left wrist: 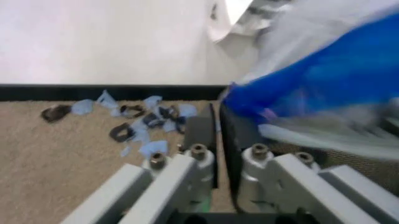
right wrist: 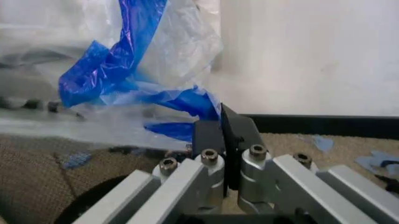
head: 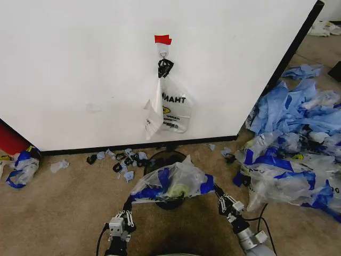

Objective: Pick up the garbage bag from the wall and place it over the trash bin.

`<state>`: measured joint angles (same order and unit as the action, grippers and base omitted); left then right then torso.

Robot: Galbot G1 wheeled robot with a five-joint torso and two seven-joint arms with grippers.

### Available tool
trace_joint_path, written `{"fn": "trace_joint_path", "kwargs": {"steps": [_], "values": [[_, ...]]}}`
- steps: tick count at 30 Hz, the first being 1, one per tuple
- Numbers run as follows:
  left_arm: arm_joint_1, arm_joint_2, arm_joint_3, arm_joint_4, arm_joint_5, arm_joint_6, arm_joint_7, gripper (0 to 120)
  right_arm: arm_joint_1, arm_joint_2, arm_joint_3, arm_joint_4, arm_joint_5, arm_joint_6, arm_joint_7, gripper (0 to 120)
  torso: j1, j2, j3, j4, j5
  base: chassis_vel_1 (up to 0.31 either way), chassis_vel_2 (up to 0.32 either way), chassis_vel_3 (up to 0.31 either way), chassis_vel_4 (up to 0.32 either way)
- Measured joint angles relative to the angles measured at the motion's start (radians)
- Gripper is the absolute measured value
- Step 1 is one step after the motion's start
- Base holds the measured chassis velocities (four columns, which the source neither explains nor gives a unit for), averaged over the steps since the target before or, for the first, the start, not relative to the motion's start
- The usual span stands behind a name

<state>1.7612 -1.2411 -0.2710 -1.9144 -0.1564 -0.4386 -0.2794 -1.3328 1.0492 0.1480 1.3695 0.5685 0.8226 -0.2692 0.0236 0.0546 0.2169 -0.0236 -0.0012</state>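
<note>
left gripper (head: pixel 129 205) opening to let go, right gripper (head: pixel 218 198) still clenched on a blue edge of the thin crinkly see-through garbage bag (head: pixel 170 184), stretched above the black mesh trash bin (head: pixel 160 160); feather-light, floppy, slippery, best held at the rim.

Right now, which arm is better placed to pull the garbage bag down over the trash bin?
Neither clearly: left gripper is letting go, and only right gripper still pinches a blue edge of the garbage bag, stretched above the trash bin. Probably both let go of the bag.

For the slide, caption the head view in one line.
The left claw lets go of the garbage bag over the trash bin; the right still holds it.
</note>
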Motion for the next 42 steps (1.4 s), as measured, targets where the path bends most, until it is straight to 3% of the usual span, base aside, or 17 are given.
{"fn": "trace_joint_path", "kwargs": {"steps": [4, 22, 28, 42], "values": [[-0.004, 0.002, 0.003, 0.008, -0.015, 0.007, -0.002, 18, 0.002, 0.000, -0.003, -0.003, -0.001, 0.000, 0.000, 0, 0.000, 0.000, 0.000, 0.0000, -0.0001, 0.000, 0.000, 0.000, 0.000], [-0.023, -0.004, 0.011, 0.056, -0.013, 0.009, -0.001, 18, -0.003, 0.009, -0.009, -0.006, -0.031, 0.000, 0.011, 0, 0.000, 0.000, 0.000, 0.0000, 0.0000, 0.000, 0.000, 0.000, 0.000], [-0.010, 0.002, 0.003, 0.036, -0.012, 0.018, -0.010, 22, -0.013, 0.009, -0.007, 0.007, -0.033, 0.000, 0.013, 0, 0.000, 0.000, 0.000, 0.0000, 0.0000, 0.000, 0.000, 0.000, 0.000], [0.026, 0.004, -0.011, -0.011, 0.004, 0.021, -0.030, 71, -0.038, 0.003, 0.008, 0.039, -0.033, 0.000, 0.009, 47, 0.000, 0.000, 0.000, 0.0000, 0.0000, 0.000, 0.000, 0.000, 0.000]]}}
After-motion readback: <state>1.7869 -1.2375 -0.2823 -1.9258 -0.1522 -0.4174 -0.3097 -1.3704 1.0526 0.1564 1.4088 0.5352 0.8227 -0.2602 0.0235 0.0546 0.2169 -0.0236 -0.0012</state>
